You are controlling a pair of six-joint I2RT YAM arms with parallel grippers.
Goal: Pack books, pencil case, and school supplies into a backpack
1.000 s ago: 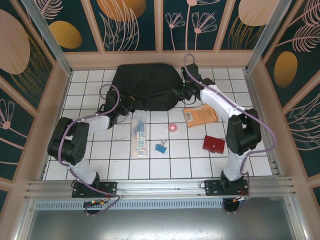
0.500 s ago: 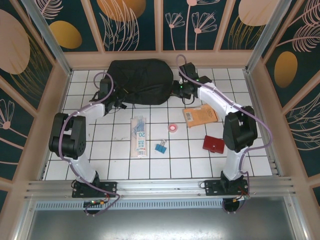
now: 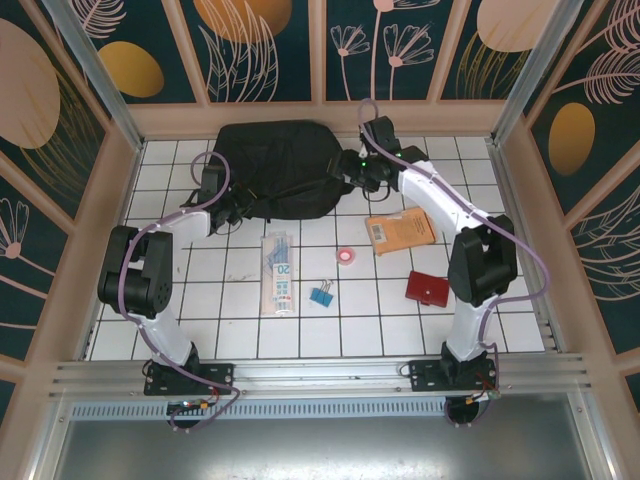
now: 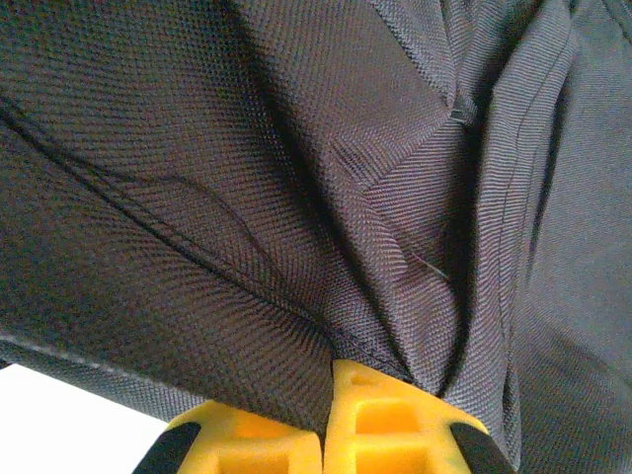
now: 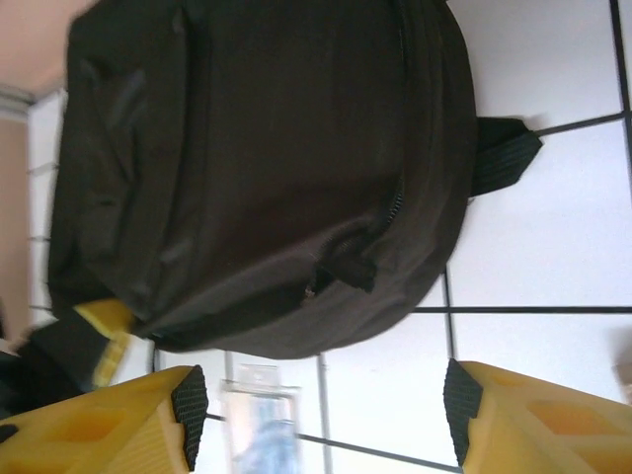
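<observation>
The backpack point(image 3: 275, 170) lies on its side at the far end of the white-tiled tabletop point(image 3: 200, 320), against the back wall; the left hand point(image 4: 324, 425) is at its left edge, its yellow fingers point(image 4: 385, 420) pressed together with a fold of the black fabric pinched between them; the right hand point(image 5: 326, 405) is at the bag's right end, its fingers spread wide with nothing between them, and its wrist view looks across the bag's zip and a strap end lying on the tiles.

The pencil case point(image 3: 279, 271) lies lengthwise near the middle of the tabletop, just in front of the backpack and apart from it; the blue binder clip point(image 3: 321, 295) sits just to its right, near its lower end; the pink-red disc point(image 3: 348, 256) lies a little farther right; the orange-brown book point(image 3: 400, 231) lies flat under the right arm, label up; the dark red book point(image 3: 428, 288) lies nearer the front, beside the right arm's elbow; all five rest outside the bag.
</observation>
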